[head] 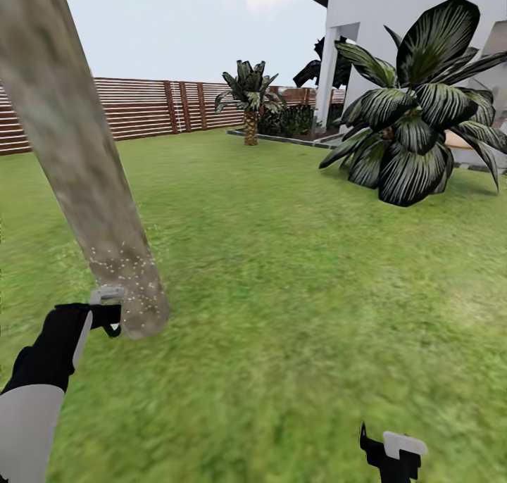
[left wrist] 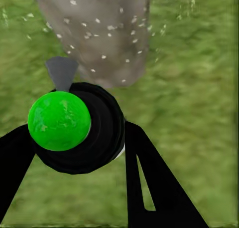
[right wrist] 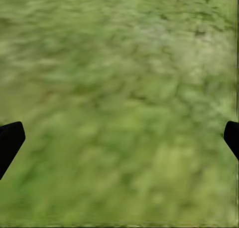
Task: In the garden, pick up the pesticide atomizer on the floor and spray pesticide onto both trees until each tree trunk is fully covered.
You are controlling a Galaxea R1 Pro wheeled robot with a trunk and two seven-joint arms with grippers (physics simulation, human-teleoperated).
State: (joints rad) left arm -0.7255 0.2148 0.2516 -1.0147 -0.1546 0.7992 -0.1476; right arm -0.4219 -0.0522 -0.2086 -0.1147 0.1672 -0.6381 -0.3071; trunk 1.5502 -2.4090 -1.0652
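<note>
Where the grass lawn (head: pixel 296 293) meets it, entries run:
Trunk: thick mottled grey-brown tree trunk (head: pixel 77 166), base dotted with white pesticide specks (head: pixel 134 272).
Left gripper (left wrist: pixel 74 138): clamped around black atomizer with green ball top (left wrist: pixel 59 120), nozzle apparently just beside trunk.
Right gripper (right wrist: pixel 119 138): fingers spread wide, empty, above grass.

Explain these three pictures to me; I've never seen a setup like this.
This is a simulated two-armed robot in a garden. The big picture comes from its head camera; the other two come from cameras by each gripper. The left gripper holds a pesticide atomizer, black with a green ball, aimed at a thick tree trunk whose base is dotted with white pesticide specks. The right gripper is open and empty above the grass. Behind stand a wooden fence, a small palm and a white house.
</note>
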